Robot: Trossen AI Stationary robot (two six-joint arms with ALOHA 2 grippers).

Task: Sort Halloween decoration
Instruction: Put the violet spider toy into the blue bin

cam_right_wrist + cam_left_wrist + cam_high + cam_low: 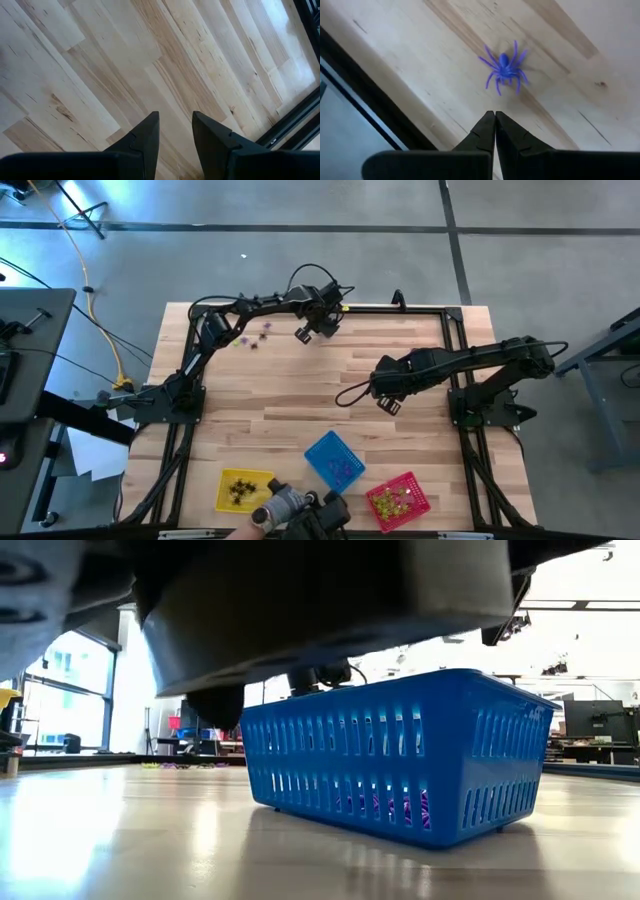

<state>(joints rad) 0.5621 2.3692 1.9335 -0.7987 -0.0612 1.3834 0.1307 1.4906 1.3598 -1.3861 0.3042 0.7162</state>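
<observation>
A: What else stood on the surface (300,410) besides the decorations?

B: Three mesh baskets sat along one edge: a yellow basket (243,489), a blue basket (335,459) beside it, and a red basket (398,500) on the blue one's other side. Each had small trinkets inside. A person's hand (262,520) showed at that edge, just beside the yellow basket. In the low view the blue basket (400,755) filled the middle, with a dark arm part blocking most of the scene above it.

A: And the loose pieces?

B: A few loose spiders (256,335) lay far across the surface from the blue basket, near the opposite edge. One purple spider (504,67) lay flat on the wood just ahead of the left gripper (495,116), not touching it. Its jaws were pressed together and held nothing.

A: The right gripper?

B: The right gripper (175,122) hung over bare wood between the loose spiders and the blue basket, its jaws parted and empty.
</observation>
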